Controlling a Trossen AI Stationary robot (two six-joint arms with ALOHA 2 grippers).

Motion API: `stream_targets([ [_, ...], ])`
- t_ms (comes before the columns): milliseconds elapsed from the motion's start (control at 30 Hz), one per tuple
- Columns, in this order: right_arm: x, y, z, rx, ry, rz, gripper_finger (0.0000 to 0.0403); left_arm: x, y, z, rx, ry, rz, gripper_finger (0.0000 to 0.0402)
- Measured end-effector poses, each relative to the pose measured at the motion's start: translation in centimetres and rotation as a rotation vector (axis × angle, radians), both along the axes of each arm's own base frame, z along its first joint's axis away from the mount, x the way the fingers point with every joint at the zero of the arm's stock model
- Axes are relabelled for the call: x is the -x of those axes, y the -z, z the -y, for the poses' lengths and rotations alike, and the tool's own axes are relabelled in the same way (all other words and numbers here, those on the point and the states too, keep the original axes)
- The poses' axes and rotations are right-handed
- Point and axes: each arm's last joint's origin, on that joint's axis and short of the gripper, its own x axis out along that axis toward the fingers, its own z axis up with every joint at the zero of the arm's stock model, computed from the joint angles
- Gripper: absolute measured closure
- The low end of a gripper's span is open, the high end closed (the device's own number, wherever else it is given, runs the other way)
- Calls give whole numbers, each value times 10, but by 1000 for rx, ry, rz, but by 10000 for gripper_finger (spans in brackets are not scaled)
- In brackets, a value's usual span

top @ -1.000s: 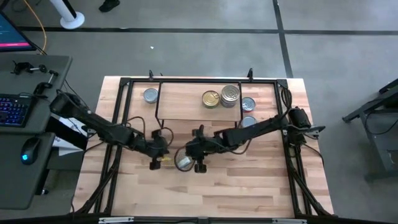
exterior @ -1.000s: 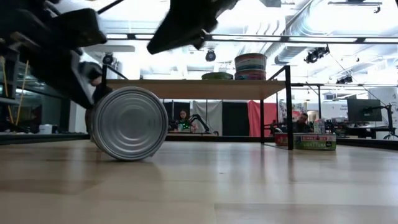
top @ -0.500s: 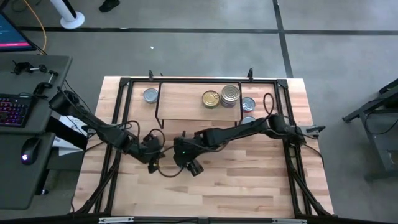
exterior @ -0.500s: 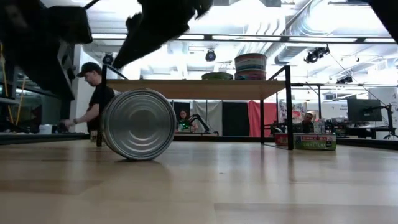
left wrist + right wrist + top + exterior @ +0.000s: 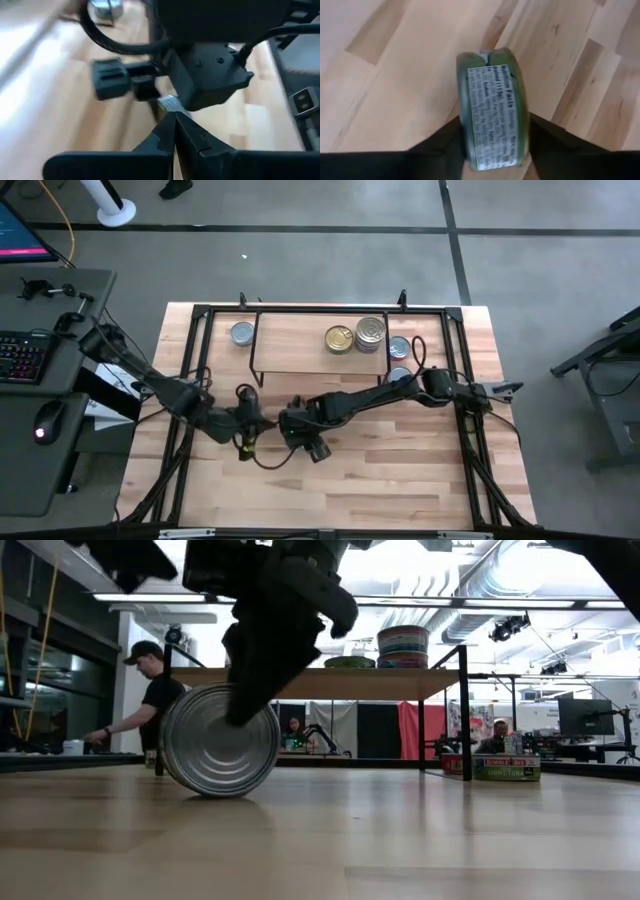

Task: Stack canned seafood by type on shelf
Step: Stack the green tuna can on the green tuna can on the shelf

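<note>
Silver tin [image 5: 220, 740] on edge between right pincer's [image 5: 492, 150] parted fingers, left pincer [image 5: 174, 131] together.

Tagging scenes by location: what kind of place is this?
Likely a robotics lab or workshop: a desk with keyboard beside the table, exposed ceiling ducts, and other workstations with a monitor behind.

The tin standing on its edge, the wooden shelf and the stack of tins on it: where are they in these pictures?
tin on its edge [image 5: 218, 743]: low view, centre of its round silver face.
shelf [image 5: 300, 682]: low view, front edge of its wood top.
stacked tins [image 5: 371, 333]: high view, silver top of the uppermost tin.
</note>
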Motion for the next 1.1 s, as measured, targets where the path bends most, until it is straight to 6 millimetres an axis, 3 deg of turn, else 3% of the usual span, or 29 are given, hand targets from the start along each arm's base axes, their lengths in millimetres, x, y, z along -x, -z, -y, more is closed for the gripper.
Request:
stream_targets([
  [67, 0, -6, -2, -6, 19, 3, 278, 5, -14, -4, -71, -9, -23, 401],
  [167, 2, -30, -4, -9, 47, 12, 285, 17, -41, -14, -172, -47, -27, 401],
  [333, 31, -110, 2, 152, 164, 77, 285, 41, -79, -35, -279, -184, 71, 401],
  [433, 50, -145, 19, 321, 292, 139, 285, 54, -86, -47, -305, -278, 140, 402],
  [533, 65, -166, 44, 484, 466, 187, 285, 61, -80, -54, -279, -350, 191, 401],
  [633, 75, -169, 72, 611, 614, 161, 285, 60, -63, -53, -190, -365, 232, 401],
  [800, 78, -156, 107, 793, 709, 81, 285, 46, -26, -40, 21, -211, 313, 401],
  [933, 77, -146, 121, 808, 731, 48, 285, 37, -9, -32, 105, -147, 391, 402],
  [1100, 76, -132, 125, 827, 715, 0, 285, 35, -5, -32, 96, -145, 398, 401],
])
